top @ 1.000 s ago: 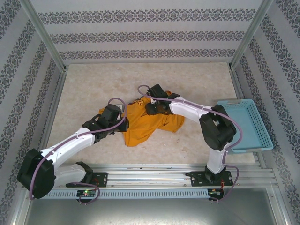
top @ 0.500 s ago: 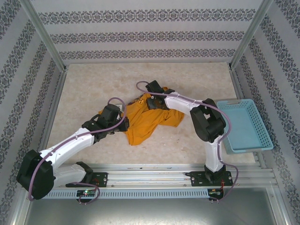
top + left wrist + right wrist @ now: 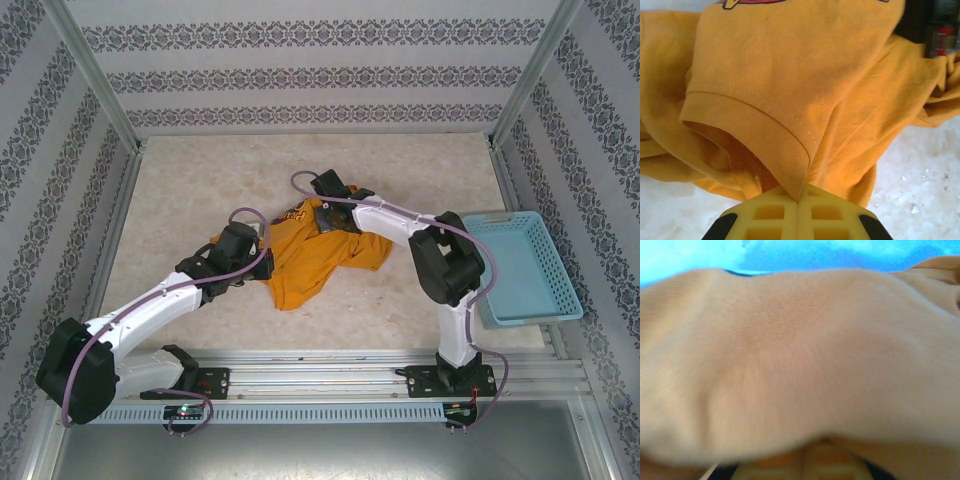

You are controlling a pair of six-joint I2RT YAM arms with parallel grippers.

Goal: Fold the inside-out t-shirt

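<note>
The inside-out t-shirt lies crumpled in the middle of the table, mustard-orange with a dark print near its far edge. My left gripper is at the shirt's left side. In the left wrist view its yellow fingers are pressed together on a hemmed sleeve edge of the t-shirt, so the left gripper is shut on the cloth. My right gripper sits at the shirt's far edge. Blurred orange cloth of the t-shirt drapes over the right gripper, whose jaws are closed together under it.
A light-blue plastic basket stands at the right edge of the table, close to the right arm's elbow. Patterned walls and metal posts enclose the table. The pale tabletop lies bare behind and left of the shirt.
The right arm's elbow swung left, away from the basket, and its gripper shifted slightly farther back on the shirt and closed on the cloth. The left arm stayed put.
</note>
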